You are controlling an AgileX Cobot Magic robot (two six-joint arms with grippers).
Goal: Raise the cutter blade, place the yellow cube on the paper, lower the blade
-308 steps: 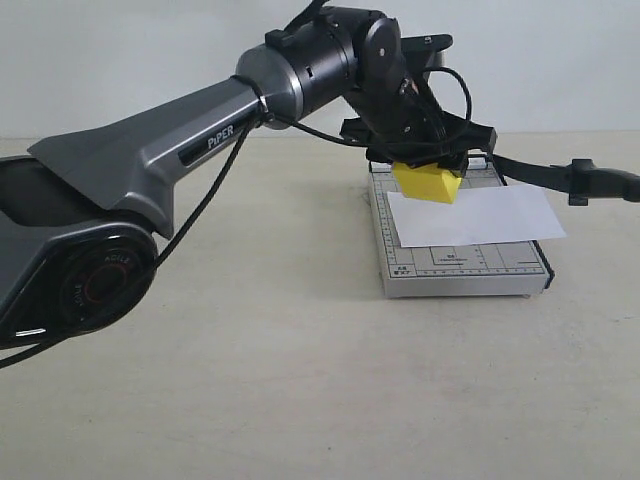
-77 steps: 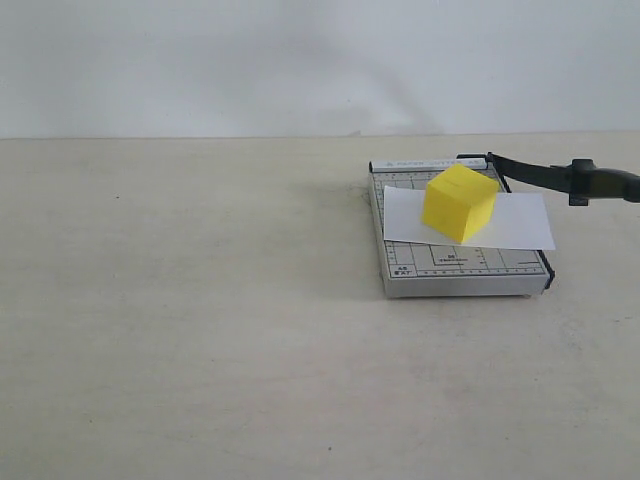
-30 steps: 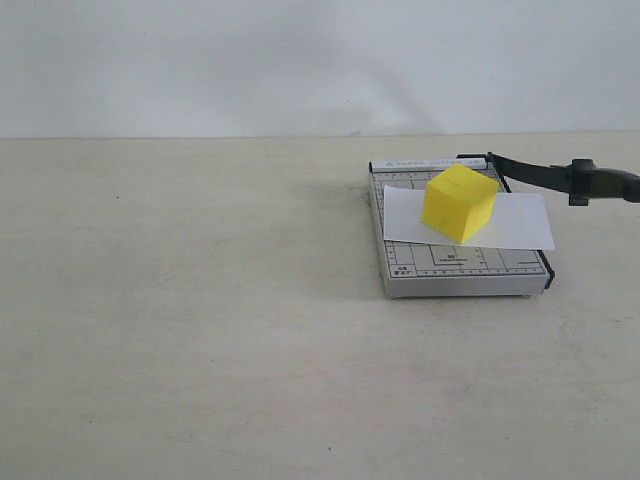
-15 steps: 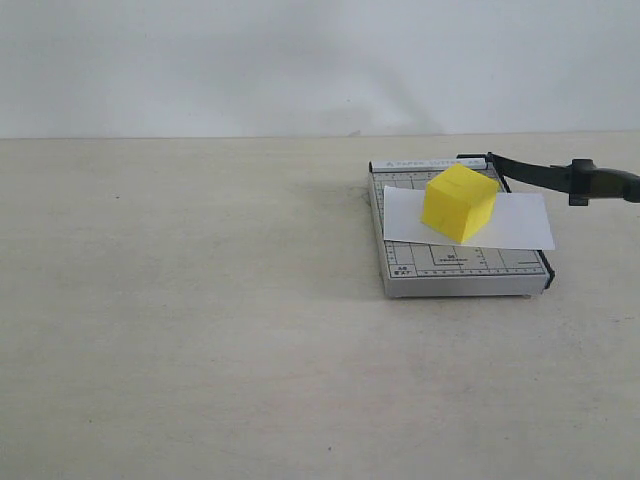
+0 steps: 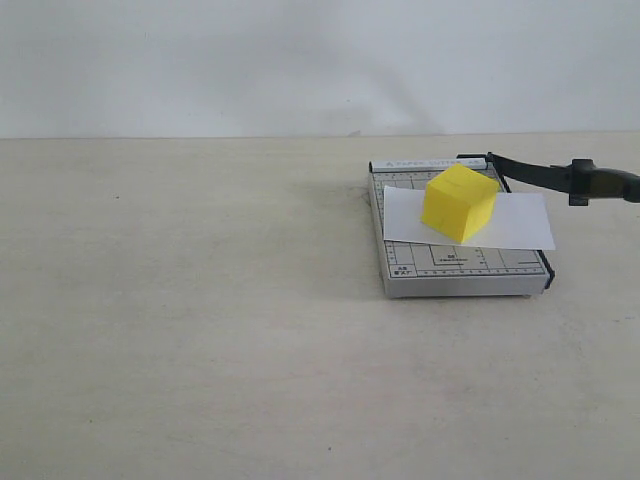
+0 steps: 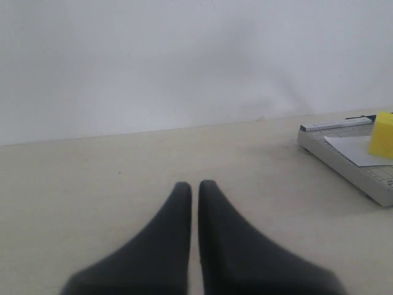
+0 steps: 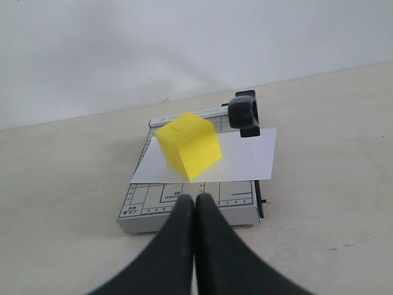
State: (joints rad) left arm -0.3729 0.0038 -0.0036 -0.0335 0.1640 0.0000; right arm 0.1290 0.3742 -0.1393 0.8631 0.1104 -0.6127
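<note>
I have the solid bright yellow cube [image 5: 459, 203] resting on the white paper sheet [image 5: 520, 222], weighting it down, with the long black cutter blade [image 5: 545, 175] raised clear for lowering and my left claw [image 6: 194, 184] and right claw [image 7: 194, 198] clenched empty.

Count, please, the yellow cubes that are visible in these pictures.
1. The yellow cube stands on the paper, which lies across the grey cutter base. No other cube shows, and none seems to be hidden.
</note>
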